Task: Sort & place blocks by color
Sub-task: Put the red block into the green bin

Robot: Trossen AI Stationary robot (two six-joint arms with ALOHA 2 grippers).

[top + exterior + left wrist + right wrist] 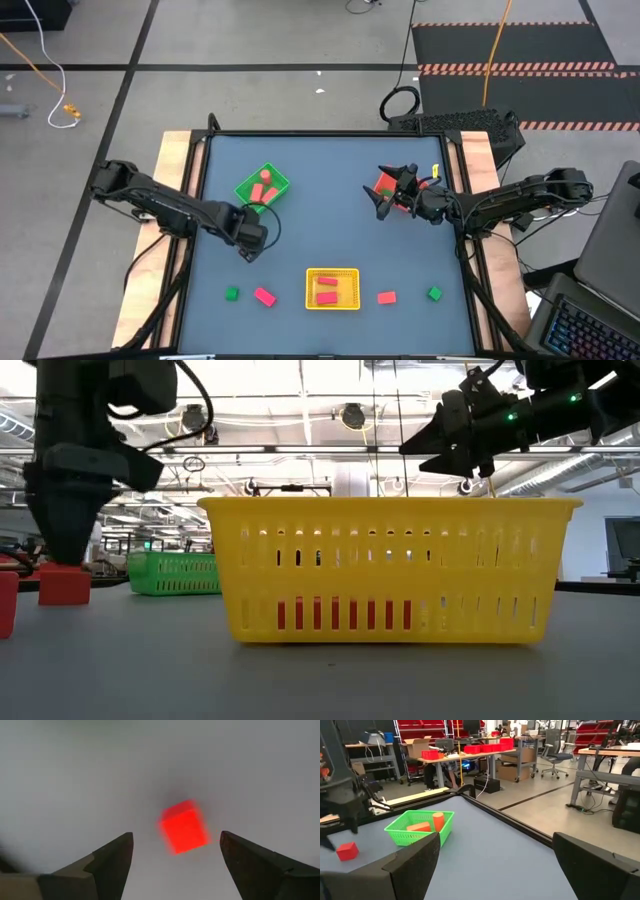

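**Left arm over a red block; sorting partly done**

Workshop floor surrounds a blue-grey tabletop (330,230) with wooden side rails.

1. Left gripper (250,250): fingers spread wide, holding nothing. It hangs above the table's left half, between the green tray (263,187) and the near edge. Its wrist view shows a red block (183,826) on the surface between the two open fingers, not touched.
2. Right gripper (385,197): raised over the red tray (385,184) in the right half, fingers apart and empty.
3. Trays: the green tray, toward the far left, holds three reddish pieces. The yellow tray (332,289), at the middle of the near edge, holds two pink pieces.
4. Loose blocks along the near edge: a green block (232,294) and a pink block (264,296) left of the yellow tray; a pink-red block (387,297) and a second green block (434,293) right of it.

Step in hand, as judged: the left arm is lining up to pick the red block. The next move calls for lowering until the fingers straddle the block, closing squarely on two flat faces, lifting, and carrying it to the matching tray. Several blocks remain unsorted.
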